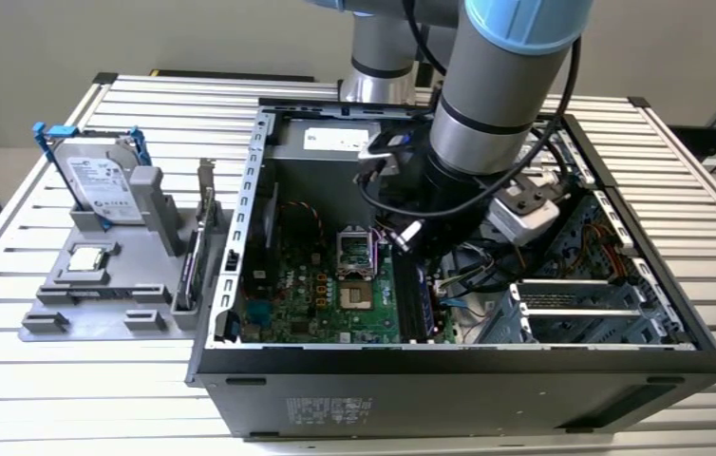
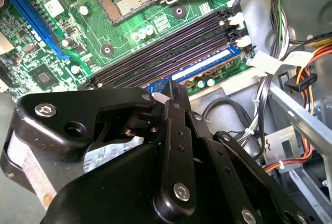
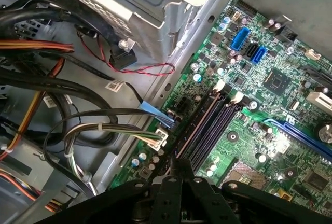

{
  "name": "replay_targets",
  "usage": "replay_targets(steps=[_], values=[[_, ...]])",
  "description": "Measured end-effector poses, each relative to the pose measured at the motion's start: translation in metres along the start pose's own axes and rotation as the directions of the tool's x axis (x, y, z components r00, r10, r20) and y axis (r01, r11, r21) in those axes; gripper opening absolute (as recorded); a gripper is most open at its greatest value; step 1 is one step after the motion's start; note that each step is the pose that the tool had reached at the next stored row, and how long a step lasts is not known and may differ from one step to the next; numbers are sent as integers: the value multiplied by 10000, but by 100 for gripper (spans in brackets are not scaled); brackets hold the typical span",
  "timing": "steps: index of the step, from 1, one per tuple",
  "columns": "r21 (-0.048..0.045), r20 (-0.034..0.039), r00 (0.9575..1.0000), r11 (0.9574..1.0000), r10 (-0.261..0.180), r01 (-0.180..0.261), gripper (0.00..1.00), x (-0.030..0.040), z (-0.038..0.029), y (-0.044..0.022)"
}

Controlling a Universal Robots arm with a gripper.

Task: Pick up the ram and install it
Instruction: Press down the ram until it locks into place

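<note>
The ram [image 2: 202,69] is a thin blue-green stick with a white label. It stands on edge in the motherboard slot nearest the board's edge, beside the empty black slots [image 2: 171,42]. In the exterior view the ram [image 1: 429,299] is a dark strip inside the open computer case [image 1: 460,356]. My gripper [image 2: 165,93] reaches down into the case and sits over one end of the ram, its fingers drawn together on the top edge. The first wrist view has the gripper [image 3: 178,168] right above the row of slots [image 3: 207,125].
The CPU socket [image 1: 355,252] lies beside the slots. Cable bundles [image 3: 78,125] and a metal drive cage [image 1: 574,304] crowd the other side of the gripper. Outside the case, a grey holder [image 1: 118,285] carries a hard drive [image 1: 103,185] and an upright card [image 1: 202,237].
</note>
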State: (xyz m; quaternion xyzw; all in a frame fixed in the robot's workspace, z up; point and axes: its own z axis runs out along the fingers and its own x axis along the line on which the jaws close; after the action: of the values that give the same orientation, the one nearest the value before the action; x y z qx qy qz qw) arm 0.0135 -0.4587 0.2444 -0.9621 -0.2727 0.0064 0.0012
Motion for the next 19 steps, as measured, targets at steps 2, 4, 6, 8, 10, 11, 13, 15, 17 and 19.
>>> replay_targets(steps=[2,4,6,8,10,11,13,15,17,19], values=[[-2,1,9999,9999,-139,139,0,0,0,0],[-3,1,9996,9996,-269,269,0,0,0,-1],[-5,2,9993,9993,-361,361,0,0,0,-1],[-5,2,9990,9990,-448,448,0,0,0,-1],[-6,3,9986,9986,-529,529,0,0,0,-1],[-6,4,9984,9984,-571,571,0,0,0,-1],[-7,4,9978,9978,-656,656,0,0,0,-1],[-8,4,9971,9971,-763,763,0,0,0,-1],[-9,5,9964,9964,-853,853,0,1,0,-1],[-11,6,9956,9956,-936,936,0,0,0,-1]])
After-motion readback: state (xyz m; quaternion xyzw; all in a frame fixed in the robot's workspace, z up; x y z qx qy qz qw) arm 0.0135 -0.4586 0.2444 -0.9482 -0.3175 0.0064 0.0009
